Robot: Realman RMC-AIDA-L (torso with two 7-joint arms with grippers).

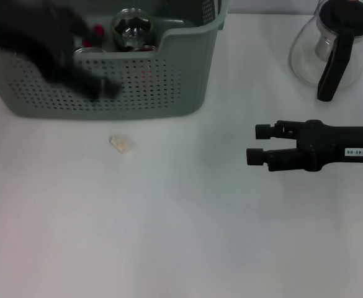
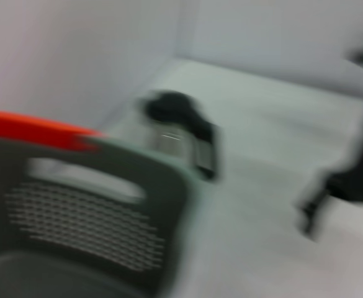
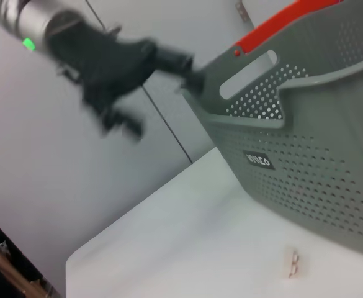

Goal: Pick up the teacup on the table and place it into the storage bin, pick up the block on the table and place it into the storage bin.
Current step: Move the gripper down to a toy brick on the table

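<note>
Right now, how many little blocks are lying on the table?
1. The block lies on the white table, just in front of the storage bin and apart from it. More could be hidden inside the bin.

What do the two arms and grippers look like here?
Right gripper: matte black, two blocky parallel fingers on a black body with a small white label. Left gripper: also black and motion-blurred; the right wrist view shows a silver wrist segment with a green light behind it.
</note>
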